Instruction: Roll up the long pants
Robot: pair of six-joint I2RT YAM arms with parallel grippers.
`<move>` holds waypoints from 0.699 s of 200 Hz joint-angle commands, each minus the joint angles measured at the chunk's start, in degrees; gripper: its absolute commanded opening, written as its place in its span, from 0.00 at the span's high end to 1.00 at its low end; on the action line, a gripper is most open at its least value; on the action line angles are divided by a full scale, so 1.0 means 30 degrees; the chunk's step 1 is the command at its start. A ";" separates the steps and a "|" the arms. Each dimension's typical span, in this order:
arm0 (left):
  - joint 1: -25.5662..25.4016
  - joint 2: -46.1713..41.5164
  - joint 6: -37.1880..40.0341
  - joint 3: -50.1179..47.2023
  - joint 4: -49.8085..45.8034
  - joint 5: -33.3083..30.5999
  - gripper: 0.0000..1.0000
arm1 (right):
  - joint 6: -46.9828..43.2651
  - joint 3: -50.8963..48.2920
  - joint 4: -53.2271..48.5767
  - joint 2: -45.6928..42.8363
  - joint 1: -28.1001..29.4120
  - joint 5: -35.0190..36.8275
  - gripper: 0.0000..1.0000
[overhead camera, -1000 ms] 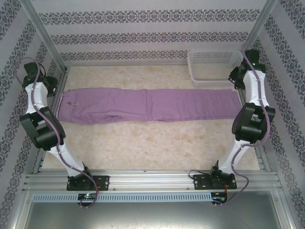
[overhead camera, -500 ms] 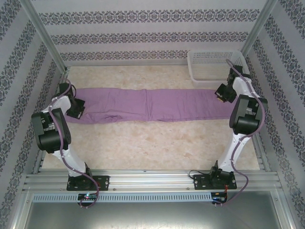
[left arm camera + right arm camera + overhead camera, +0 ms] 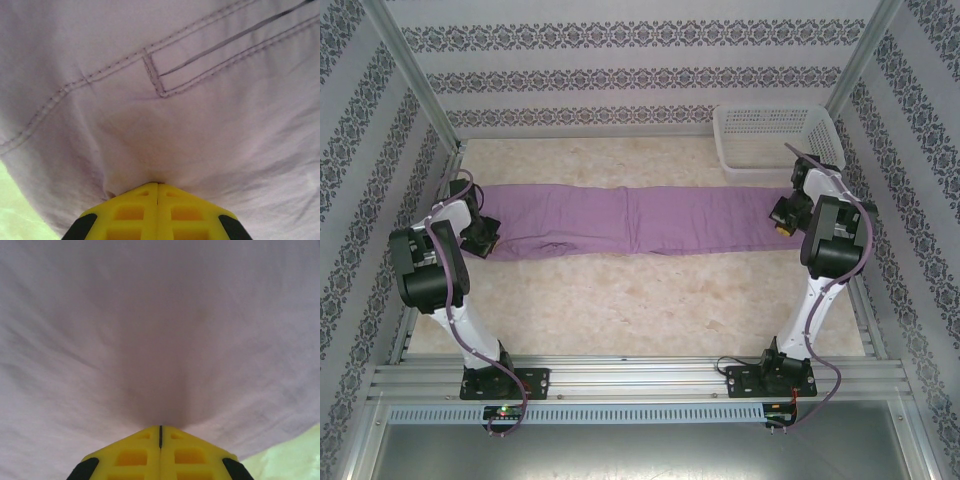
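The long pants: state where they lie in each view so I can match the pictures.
Top external: the long pants stretch left to right across mid-table, in front of the white basket.
Left wrist: seam-stitched fabric, puckered into the left end effector at bottom centre.
Right wrist: plain fabric, puckered into the right end effector at bottom centre.
Shared landmark: the two end effectors, pinching the pants' opposite ends in the top view.

Probably lab: aluminium frame (image 3: 410, 70), patterned walls (image 3: 640, 60).
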 commanded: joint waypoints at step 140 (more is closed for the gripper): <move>0.0483 -0.8146 0.0869 -0.3766 -0.3910 -0.0884 0.00 | 0.0038 -0.2265 -0.1959 -0.5936 -0.1602 0.1301 0.02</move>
